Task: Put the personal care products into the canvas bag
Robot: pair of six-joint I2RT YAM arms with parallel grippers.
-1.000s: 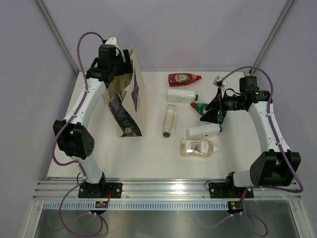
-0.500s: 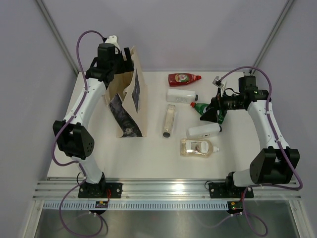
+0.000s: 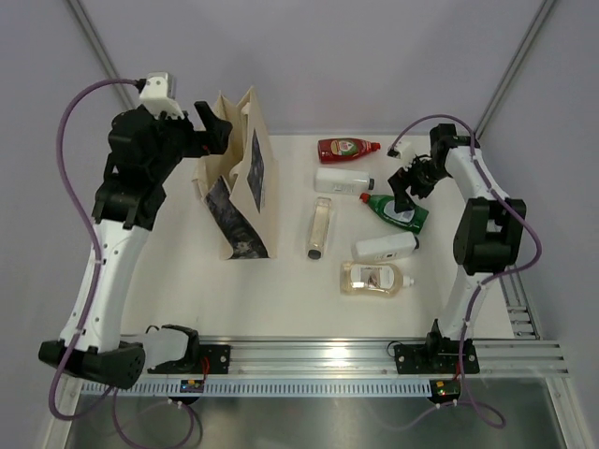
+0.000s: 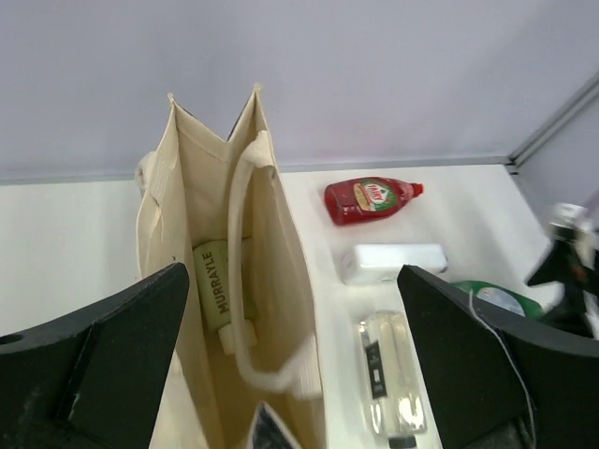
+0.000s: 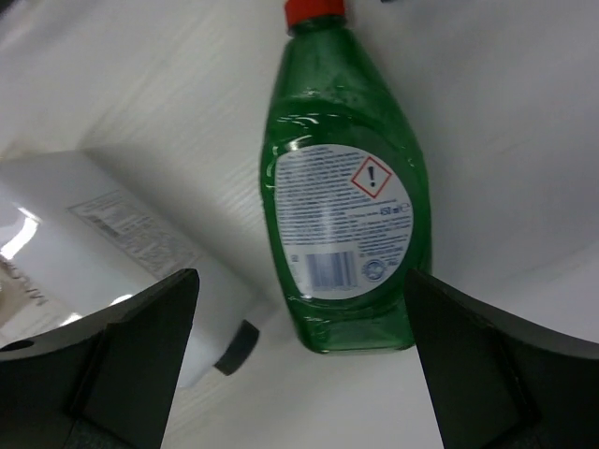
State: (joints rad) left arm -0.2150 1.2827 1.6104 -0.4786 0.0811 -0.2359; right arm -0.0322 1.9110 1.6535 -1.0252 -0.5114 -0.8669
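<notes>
Now the bag (image 3: 245, 187) stands upright on the left part of the bench (image 3: 281, 299) with its mouth open, and the olive bottle (image 4: 217, 292) is inside it. The left end effector (image 3: 213, 126) hangs above the bag's mouth, its fingers spread wide with nothing between them. To the right of the bag, six bottles lie on the bench: the red bottle (image 3: 348, 149) at the far side, then the white bottle (image 3: 342, 180), the green bottle (image 3: 401, 212), the clear bottle (image 3: 320, 227), the grey-capped bottle (image 3: 384, 247) and, nearest, the amber bottle (image 3: 374, 278). The right end effector (image 3: 402, 187) hovers over the green bottle, fingers spread wide, pinching nothing.
</notes>
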